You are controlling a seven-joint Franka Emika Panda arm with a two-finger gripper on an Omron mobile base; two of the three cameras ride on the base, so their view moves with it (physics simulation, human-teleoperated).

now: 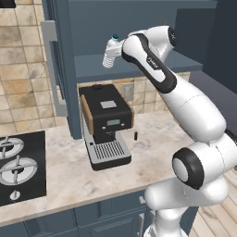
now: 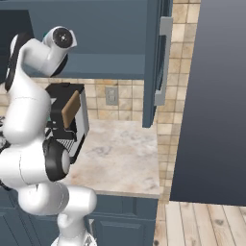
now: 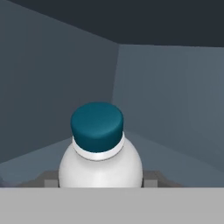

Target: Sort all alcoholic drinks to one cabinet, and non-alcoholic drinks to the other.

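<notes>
Water bottle (image 1: 111, 52): white ribbed plastic, teal cap, white collar ring; upper centre of left base frame, tilted, at cabinet shelf (image 1: 92, 65) front edge. Hand frame: cap (image 3: 97, 127) centre, bare cabinet walls and back corner beyond, shelf floor free ahead. Gripper (image 3: 100, 183) partly closed on the bottle's body, finger tips flanking it low in frame. Coffee machine (image 1: 105, 125) on counter (image 1: 69, 171) below the shelf.

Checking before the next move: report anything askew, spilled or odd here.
Nothing stands out. The water bottle is held capped at the open cabinet, the coffee machine stands upright, and the counter shows no spill.
</notes>
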